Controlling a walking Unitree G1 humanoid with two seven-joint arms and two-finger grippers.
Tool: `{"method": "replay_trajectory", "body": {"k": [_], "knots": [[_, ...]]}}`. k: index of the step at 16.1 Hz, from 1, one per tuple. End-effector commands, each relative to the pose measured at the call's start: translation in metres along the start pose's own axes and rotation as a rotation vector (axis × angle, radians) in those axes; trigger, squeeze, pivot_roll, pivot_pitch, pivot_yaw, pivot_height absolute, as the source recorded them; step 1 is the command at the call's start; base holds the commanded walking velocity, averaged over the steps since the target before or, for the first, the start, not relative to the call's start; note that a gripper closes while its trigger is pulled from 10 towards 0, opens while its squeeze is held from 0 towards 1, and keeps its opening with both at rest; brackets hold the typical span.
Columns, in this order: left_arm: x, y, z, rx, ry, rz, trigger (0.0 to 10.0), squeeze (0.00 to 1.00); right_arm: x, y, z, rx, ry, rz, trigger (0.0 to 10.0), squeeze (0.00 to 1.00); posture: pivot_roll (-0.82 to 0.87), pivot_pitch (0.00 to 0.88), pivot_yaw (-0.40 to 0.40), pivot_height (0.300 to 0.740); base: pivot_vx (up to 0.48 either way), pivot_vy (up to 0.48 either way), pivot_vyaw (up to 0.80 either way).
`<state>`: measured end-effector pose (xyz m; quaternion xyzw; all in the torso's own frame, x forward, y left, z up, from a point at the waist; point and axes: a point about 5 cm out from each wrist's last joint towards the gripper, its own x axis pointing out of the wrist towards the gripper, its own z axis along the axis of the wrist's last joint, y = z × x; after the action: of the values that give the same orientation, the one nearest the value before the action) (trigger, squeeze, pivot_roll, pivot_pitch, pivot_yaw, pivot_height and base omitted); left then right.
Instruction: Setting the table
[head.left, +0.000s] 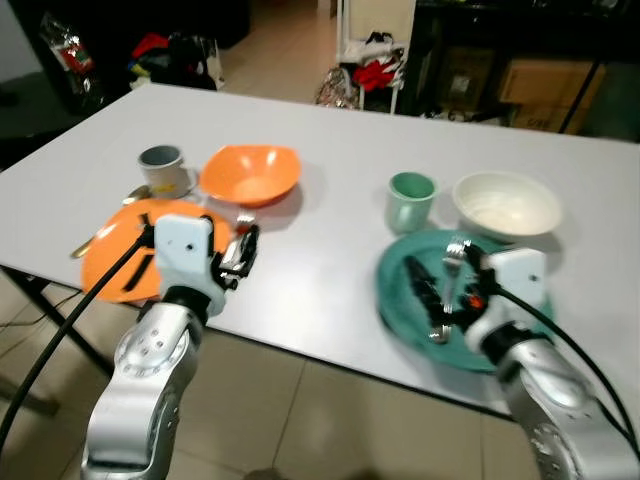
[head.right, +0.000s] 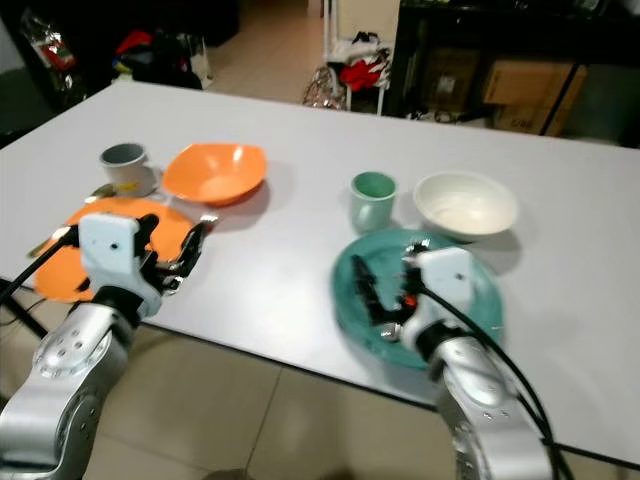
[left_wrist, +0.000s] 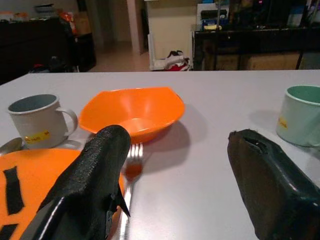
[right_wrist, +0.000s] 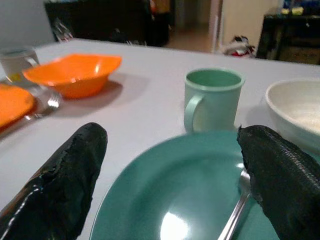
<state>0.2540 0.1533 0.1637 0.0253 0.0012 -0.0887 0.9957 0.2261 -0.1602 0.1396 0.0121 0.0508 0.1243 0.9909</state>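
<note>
On the white table (head.left: 320, 250), the left gripper (head.left: 238, 252) hovers with fingers spread over the right edge of the orange plate (head.left: 110, 262), and its wrist view brings out a fork (left_wrist: 131, 165) lying beside that plate under the orange bowl (left_wrist: 131, 112), with a grey mug (left_wrist: 34, 120) nearby. The right gripper (head.left: 440, 285) hangs over the teal plate (head.left: 400, 290), fingers (right_wrist: 60, 185) wide apart and empty. Its wrist view shows a fork (right_wrist: 235, 212) resting on the plate, the green mug (right_wrist: 210, 99) and white bowl (right_wrist: 295, 107) just beyond.
</note>
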Motion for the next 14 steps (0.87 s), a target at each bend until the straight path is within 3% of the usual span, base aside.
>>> {"method": "replay_trajectory", "body": {"k": [1,7,14], "knots": [[0.0000,0.0070,-0.0018,0.025,0.024,0.007,10.0,0.00,0.0013,0.0075,0.0004,0.012,-0.006,0.015,10.0,0.00,0.06,0.000,0.028,0.740,0.000,0.349,0.00],[0.0060,0.0070,-0.0002,0.037,0.033,-0.011,10.0,0.00,0.0012,0.0074,-0.0011,-0.009,-0.003,0.010,10.0,0.00,0.06,0.000,0.048,0.740,0.000,0.348,0.00],[0.0062,0.0098,0.0010,0.036,0.036,0.008,10.0,0.00,0.0067,0.0084,-0.0002,-0.025,-0.001,0.047,10.0,0.00,0.08,0.000,0.029,0.740,0.000,0.344,0.47]]}}
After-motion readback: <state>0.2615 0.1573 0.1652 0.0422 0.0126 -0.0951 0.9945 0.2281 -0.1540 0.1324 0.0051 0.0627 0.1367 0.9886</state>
